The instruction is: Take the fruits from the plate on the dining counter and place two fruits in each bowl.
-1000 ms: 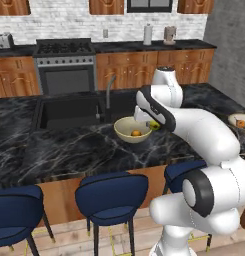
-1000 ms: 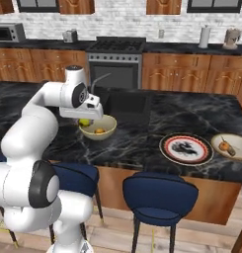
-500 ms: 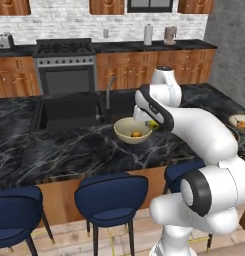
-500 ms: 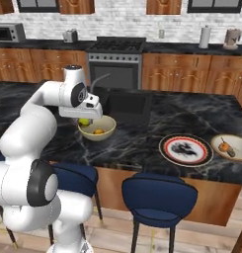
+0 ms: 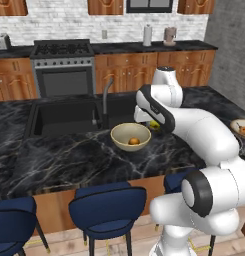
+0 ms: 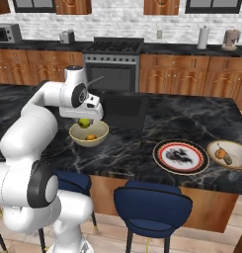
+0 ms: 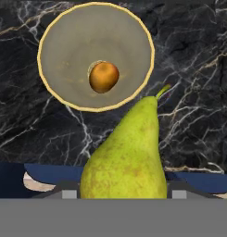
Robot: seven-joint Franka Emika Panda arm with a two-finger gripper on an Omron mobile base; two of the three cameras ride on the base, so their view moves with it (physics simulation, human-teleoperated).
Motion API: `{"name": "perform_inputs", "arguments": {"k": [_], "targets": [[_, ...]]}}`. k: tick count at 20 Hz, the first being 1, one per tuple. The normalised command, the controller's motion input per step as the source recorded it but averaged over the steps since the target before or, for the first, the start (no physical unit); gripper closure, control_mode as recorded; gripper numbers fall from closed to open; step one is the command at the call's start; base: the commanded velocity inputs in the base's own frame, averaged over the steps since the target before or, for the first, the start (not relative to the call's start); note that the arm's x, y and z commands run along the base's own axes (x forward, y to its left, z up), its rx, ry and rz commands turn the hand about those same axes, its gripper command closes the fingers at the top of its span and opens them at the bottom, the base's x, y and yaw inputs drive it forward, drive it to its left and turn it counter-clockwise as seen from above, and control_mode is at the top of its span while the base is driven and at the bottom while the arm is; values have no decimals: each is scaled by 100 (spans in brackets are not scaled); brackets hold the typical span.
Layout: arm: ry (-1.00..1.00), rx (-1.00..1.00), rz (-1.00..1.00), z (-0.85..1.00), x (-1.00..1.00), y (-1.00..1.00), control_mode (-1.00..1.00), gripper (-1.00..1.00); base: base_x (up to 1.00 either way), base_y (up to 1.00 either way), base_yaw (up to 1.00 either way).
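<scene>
The jaws (image 6: 85, 122) are partly closed on a yellow-green pear (image 7: 126, 152), which hangs over the near rim of the deep bowl (image 5: 130, 136) on the black marble worktop (image 6: 142, 138). In the hand view the pear's stem points up towards the bowl's edge, and the bowl sits just beyond it rather than squarely beneath.

One orange fruit (image 7: 104, 77) already lies in that bowl, so the pear would be its second. At the far right of the worktop the shallow bowl (image 6: 228, 154) holds what looks like an orange fruit and a brownish elongated one, though they are too small to be sure of. The red-rimmed plate (image 6: 181, 156) beside it shows only its dark markings, with no fruit on it.

By my reading the task is nearly done: the shallow bowl seems to have its pair, the plate is cleared, and what is left is to bring the pear fully over the deep bowl and let it go.

No brand, label or writing can be read anywhere; the plate's dark markings are a pattern, not text.
</scene>
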Motion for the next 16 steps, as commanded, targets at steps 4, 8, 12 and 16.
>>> {"name": "perform_inputs", "arguments": {"k": [4, 8, 12, 16], "targets": [[0, 0, 0, 0, 0, 0, 100, 100, 52, 23, 0], [0, 0, 0, 0, 0, 0, 100, 100, 51, 26, 0], [0, 0, 0, 0, 68, 33, -100, 100, 17, 9, 0], [2, 0, 0, -2, 97, 44, -100, 100, 0, 0, 0]]}}
